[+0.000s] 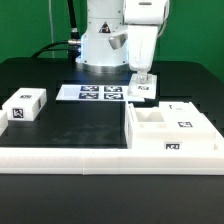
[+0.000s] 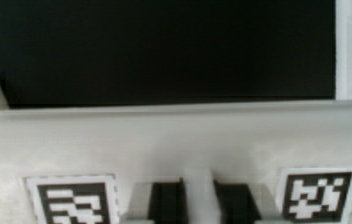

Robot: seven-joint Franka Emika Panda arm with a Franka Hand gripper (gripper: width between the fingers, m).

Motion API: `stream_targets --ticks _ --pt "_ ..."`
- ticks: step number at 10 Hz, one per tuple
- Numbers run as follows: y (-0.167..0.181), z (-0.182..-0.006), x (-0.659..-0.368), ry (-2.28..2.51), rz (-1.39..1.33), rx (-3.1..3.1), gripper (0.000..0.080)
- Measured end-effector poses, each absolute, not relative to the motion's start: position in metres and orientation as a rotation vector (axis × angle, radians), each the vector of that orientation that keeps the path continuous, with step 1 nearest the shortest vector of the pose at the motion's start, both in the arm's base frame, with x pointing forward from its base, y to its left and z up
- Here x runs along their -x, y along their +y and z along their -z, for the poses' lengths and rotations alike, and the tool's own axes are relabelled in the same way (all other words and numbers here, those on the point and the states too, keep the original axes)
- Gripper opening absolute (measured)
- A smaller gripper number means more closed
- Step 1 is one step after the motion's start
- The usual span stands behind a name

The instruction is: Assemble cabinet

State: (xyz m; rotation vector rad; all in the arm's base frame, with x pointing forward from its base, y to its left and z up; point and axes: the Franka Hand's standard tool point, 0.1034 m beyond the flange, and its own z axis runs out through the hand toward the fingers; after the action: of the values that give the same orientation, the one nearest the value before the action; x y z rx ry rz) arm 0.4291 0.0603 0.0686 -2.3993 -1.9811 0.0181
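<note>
Franka arm at work on the cabinet (image 1: 170, 128). The white box lies open side up on the black table (image 1: 70, 120), towards the exterior view's right, with its inner partitions showing. It sits just behind the long white rail (image 1: 90, 155). The gripper (image 1: 143, 78) points down at the box's far corner, over a small tagged white piece (image 1: 143, 90) that touches or nearly touches that corner. The wrist view shows two dark fingers (image 2: 168, 200) close together, with white between them and a tag on either side. They clamp the piece, not merely straddle it. A second tagged block (image 1: 25, 106) waits well apart, at the exterior view's left, and the marker board (image 1: 95, 92) lies by the arm's base.

The box looks like stiff, hollow plastic, probably light for its bulk and not fragile. Its smooth walls may slip in metal jaws, and a sideways nudge would likely slide it across the table. It appears far too wide to span whole, so the best hold is probably a pinch across a thin outer wall or partition. Taken near the middle of a side, it should hang level rather than swing. The small blocks look narrow enough to grip across two opposite faces.
</note>
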Motion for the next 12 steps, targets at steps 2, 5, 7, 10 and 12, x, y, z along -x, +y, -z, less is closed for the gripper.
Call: stream_targets --ticks 2,5,7,10,12 --pt "0.061 -0.067 -0.43 -1.98 -0.016 2.398 0.007" --pt "0.061 -0.059 -0.447 -1.966 0.004 2.401 0.007" --pt "0.061 -0.06 -0.45 -1.967 0.009 2.402 0.007" --pt "0.061 -0.059 -0.45 -1.966 0.008 2.402 0.007" --pt "0.06 -0.057 -0.457 -1.961 0.016 2.406 0.007"
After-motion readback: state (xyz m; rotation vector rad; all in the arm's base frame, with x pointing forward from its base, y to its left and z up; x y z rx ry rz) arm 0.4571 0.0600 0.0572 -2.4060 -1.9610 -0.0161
